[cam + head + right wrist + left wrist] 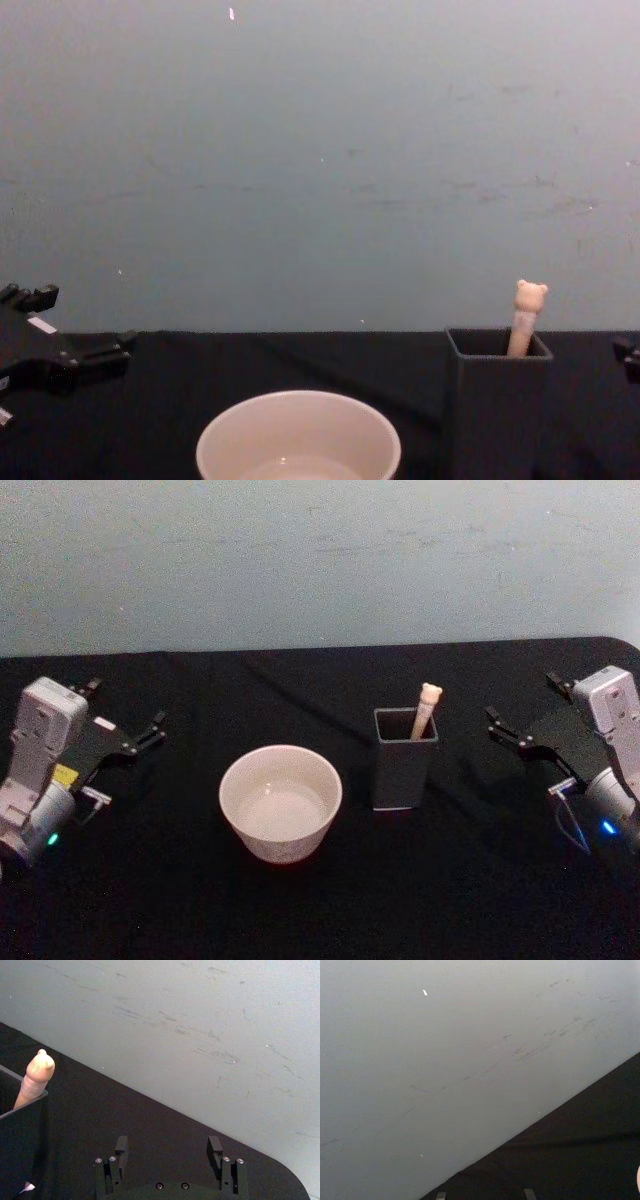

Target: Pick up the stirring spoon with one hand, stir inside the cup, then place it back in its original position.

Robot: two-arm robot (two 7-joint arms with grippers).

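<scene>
Step in hand: the pick-up is judged not yet begun, since both grippers are well apart from the spoon.
Spoon: the slim stirring spoon with a cream-beige, bear-headed handle (429,706) is stood in the small dark grey square box-shaped holder (404,775), right of centre in the head view. The handle top is seen above the rim, slightly tilted.
Cup: the wide round cream-white cup (283,846) is set lower centre, left of the holder and apart from it, on the black-covered table (330,920).
Right gripper: the right gripper (524,704) is held at the right edge of the frame. Its fingers are spread wide and nothing is held.
Left gripper: the left gripper (126,706) is parked at the left edge, fingers likewise spread and empty.
Choice of arm: the right arm is judged better placed, the holder being nearer its side.
Grasp: the handle is best taken just below the bear head, above the rim, with the fingers closed across the shaft.
Lift: the spoon should be drawn out along its own tilt, so the bowl is not caught on a wall.
Risk: the narrow holder could be dragged or tipped if the walls are touched.
</scene>
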